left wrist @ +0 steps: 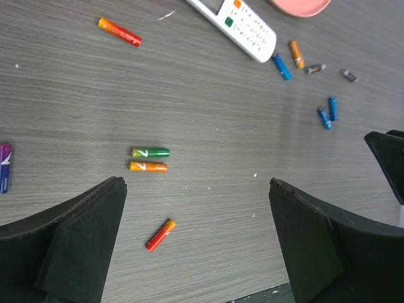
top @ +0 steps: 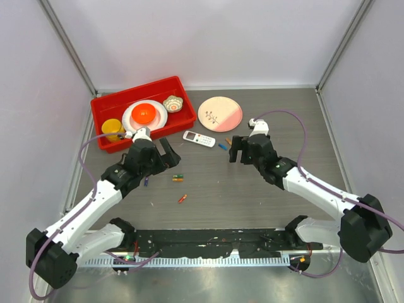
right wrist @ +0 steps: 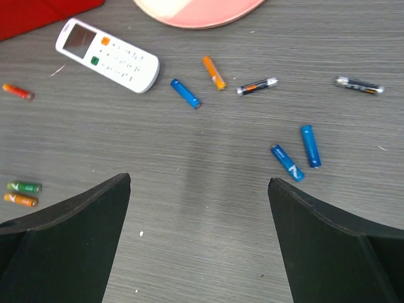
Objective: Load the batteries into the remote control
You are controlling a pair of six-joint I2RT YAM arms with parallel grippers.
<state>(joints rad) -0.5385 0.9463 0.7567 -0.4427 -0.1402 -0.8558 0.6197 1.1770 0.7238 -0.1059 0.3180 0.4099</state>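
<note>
The white remote control (top: 199, 139) (left wrist: 243, 28) (right wrist: 107, 55) lies buttons up beside the red bin. Batteries are scattered on the table. A green one (left wrist: 150, 152) and an orange one (left wrist: 148, 166) lie side by side, and a red-orange one (left wrist: 161, 235) lies near my left gripper (left wrist: 196, 183) (top: 156, 156). A blue battery (right wrist: 185, 93), an orange one (right wrist: 214, 72) and a blue pair (right wrist: 287, 162) lie ahead of my right gripper (right wrist: 199, 180) (top: 242, 149). Both grippers hover open above the table with nothing between their fingers.
A red bin (top: 99, 115) at the back left holds a white plate with an orange dish, a yellow cup and a patterned bowl. A pink plate (top: 219, 113) sits right of the remote. A purple battery (left wrist: 4, 167) lies at the left. Walls enclose three sides.
</note>
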